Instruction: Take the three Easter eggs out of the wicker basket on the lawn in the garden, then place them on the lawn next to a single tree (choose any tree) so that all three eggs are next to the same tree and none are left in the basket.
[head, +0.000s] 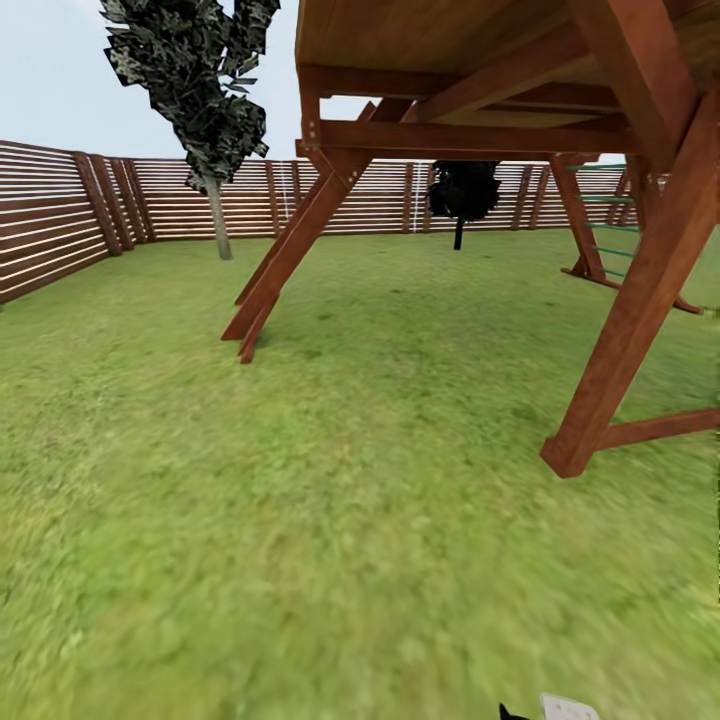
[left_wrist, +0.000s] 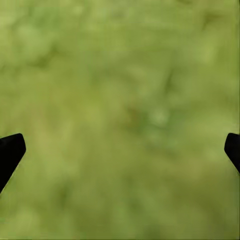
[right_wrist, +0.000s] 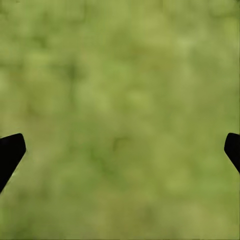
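The lawn (head: 350, 520) spreads out ahead of me as short, mottled green grass. In the left wrist view my left gripper (left_wrist: 122, 150) is open, its two dark fingertips (left_wrist: 11, 152) wide apart over bare grass with nothing between them. My right gripper (right_wrist: 122, 150) is open in the same way above grass, its fingertips (right_wrist: 11, 152) at the frame's sides. A small black and white piece of my arm (head: 560, 710) pokes in at the head view's lower edge.
A red-brown wooden play tower (head: 480, 90) stands ahead on slanted legs, one leg (head: 630, 330) near right, another (head: 285, 265) at centre-left. A slatted wooden fence (head: 60, 220) rings the garden. A broad dark leafy tree and a darker shrub (head: 462, 195) stand by the fence.
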